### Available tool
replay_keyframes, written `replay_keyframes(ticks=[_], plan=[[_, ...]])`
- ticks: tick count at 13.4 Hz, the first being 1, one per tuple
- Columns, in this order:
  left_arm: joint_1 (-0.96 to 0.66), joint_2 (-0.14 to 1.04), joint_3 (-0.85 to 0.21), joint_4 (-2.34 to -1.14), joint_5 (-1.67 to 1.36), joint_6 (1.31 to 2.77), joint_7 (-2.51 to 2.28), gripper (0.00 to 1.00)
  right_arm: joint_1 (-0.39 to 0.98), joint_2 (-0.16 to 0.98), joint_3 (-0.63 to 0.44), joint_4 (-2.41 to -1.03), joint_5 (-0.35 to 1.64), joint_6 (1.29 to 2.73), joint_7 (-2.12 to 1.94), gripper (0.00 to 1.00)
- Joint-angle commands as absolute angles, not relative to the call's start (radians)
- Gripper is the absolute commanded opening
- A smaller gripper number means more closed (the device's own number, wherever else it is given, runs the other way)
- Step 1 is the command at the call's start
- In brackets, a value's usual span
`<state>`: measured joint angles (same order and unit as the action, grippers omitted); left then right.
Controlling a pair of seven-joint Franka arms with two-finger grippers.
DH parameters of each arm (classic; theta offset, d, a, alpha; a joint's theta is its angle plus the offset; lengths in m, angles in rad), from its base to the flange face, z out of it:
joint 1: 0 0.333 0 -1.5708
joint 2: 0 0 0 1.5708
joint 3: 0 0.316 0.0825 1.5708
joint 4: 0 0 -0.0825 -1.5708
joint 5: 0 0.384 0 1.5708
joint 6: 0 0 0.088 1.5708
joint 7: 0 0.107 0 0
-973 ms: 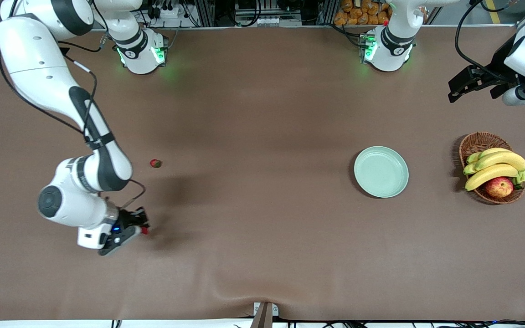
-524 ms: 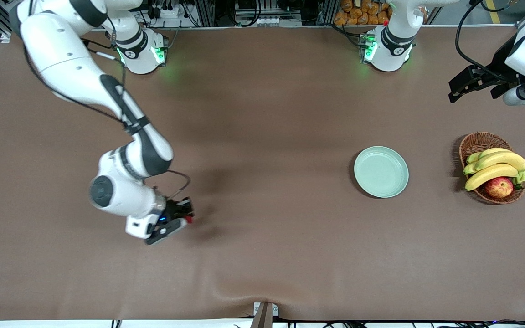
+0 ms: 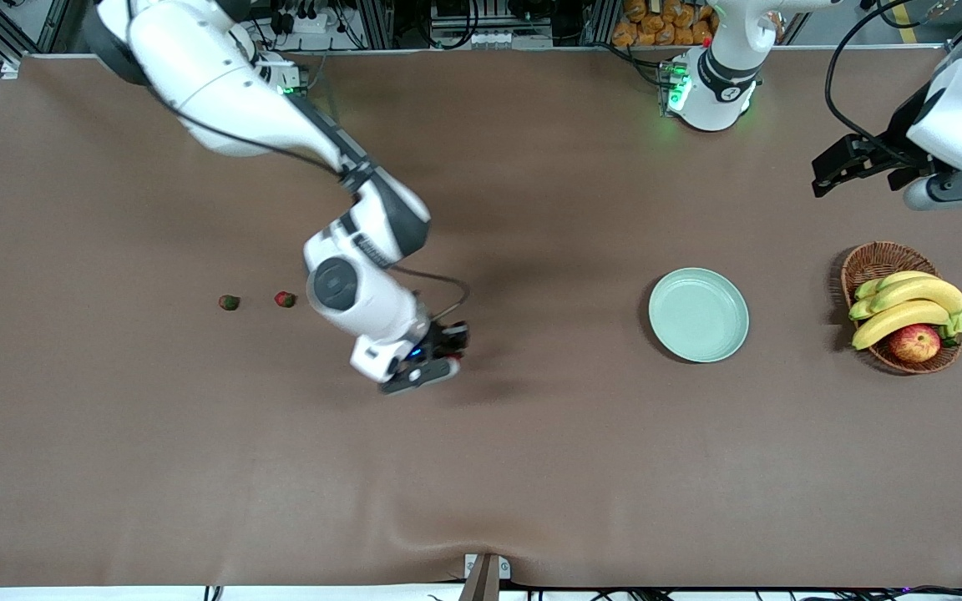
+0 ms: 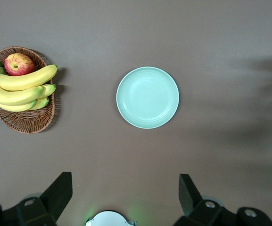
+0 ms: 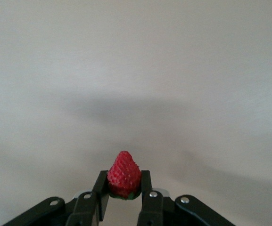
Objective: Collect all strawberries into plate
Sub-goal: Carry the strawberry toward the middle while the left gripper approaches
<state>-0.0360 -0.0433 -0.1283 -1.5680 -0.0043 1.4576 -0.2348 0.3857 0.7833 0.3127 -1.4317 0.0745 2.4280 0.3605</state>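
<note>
Right hand (image 3: 446,352) pinching a strawberry (image 5: 124,173) over bare surface (image 3: 531,467), in transit to the plate (image 3: 698,315); two strawberries (image 3: 285,299) remain toward the right arm's end; left hand (image 4: 125,188) spread, waiting.

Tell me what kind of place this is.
Most likely a robotics lab bench. Two white arms are bolted along a table under a brown cloth, aluminium framing and cables run along its edge, and the only props are a wicker basket of bananas and an apple, a pale mint-green plate and a few strawberries.
</note>
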Motion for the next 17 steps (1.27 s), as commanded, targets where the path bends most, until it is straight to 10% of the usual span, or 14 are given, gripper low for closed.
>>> replay_keyframes(ticks=[1,9,11,12,13,17], plan=[[-0.057,-0.035,-0.156,-1.575,-0.015,1.463,-0.241,1.0,0.468,0.814,0.293,-1.413,0.071,2.508,0.516,0.0],[-0.052,-0.023,-0.294,-1.767,-0.012,1.613,-0.413,1.0,0.747,0.989,0.118,-1.29,0.077,2.669,0.791,0.02],[-0.052,-0.021,-0.31,-1.848,-0.006,1.704,-0.413,1.0,0.747,0.992,0.118,-1.292,0.075,2.669,0.792,0.4],[-0.051,-0.021,-0.31,-1.894,-0.006,1.759,-0.414,1.0,0.747,0.992,0.118,-1.293,0.071,2.669,0.79,0.8],[-0.054,-0.02,-0.311,-1.94,-0.005,1.82,-0.413,1.0,0.747,0.989,0.117,-1.293,0.069,2.669,0.79,1.0],[-0.061,0.072,-0.348,-1.988,-0.005,1.974,-0.419,1.0,0.683,0.895,0.098,-1.318,0.061,2.608,0.779,1.0]])
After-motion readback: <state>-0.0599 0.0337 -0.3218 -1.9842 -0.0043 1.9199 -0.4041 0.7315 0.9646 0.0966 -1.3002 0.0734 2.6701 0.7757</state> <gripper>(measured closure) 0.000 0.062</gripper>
